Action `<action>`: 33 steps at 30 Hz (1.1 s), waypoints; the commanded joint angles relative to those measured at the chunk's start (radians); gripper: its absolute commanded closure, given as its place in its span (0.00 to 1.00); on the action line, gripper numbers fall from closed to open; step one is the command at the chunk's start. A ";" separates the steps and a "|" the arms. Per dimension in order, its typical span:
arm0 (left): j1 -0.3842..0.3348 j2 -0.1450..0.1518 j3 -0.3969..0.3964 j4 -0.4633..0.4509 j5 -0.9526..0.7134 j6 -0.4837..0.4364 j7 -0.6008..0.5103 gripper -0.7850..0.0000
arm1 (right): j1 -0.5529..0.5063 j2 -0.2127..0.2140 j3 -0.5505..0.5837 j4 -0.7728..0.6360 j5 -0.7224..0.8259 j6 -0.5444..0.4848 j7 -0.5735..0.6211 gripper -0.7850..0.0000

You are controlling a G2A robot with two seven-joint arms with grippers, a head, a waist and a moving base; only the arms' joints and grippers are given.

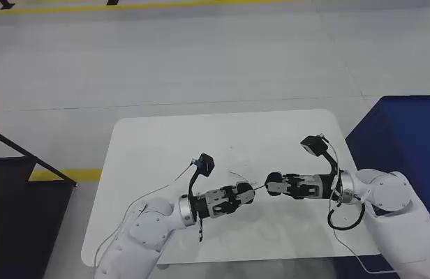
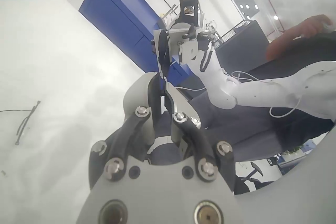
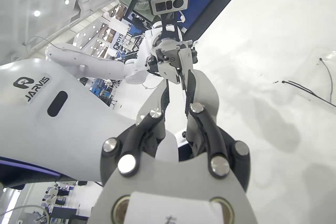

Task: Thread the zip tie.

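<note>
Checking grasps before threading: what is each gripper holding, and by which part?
A thin black zip tie runs between left gripper and right gripper; each seems to pinch one end. Which end has the head cannot be told.

The white bench has rounded corners. A few loose black zip ties lie flat on its bare top, two close together and a curved one near them.
</note>
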 commanded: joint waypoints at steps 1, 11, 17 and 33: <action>-0.001 0.001 0.006 0.001 -0.002 0.000 -0.001 1.00 | -0.001 0.000 -0.004 -0.004 -0.003 -0.001 -0.001 0.83; -0.011 0.004 0.022 0.008 -0.008 -0.005 0.009 1.00 | -0.003 0.001 -0.029 -0.017 -0.036 -0.002 -0.022 0.86; -0.011 0.007 0.028 0.008 -0.011 -0.003 0.014 1.00 | -0.001 0.003 -0.035 -0.019 -0.043 -0.001 -0.026 0.96; -0.015 0.014 0.044 0.003 -0.014 -0.002 0.021 1.00 | 0.000 0.008 -0.046 -0.015 -0.057 -0.010 -0.027 1.00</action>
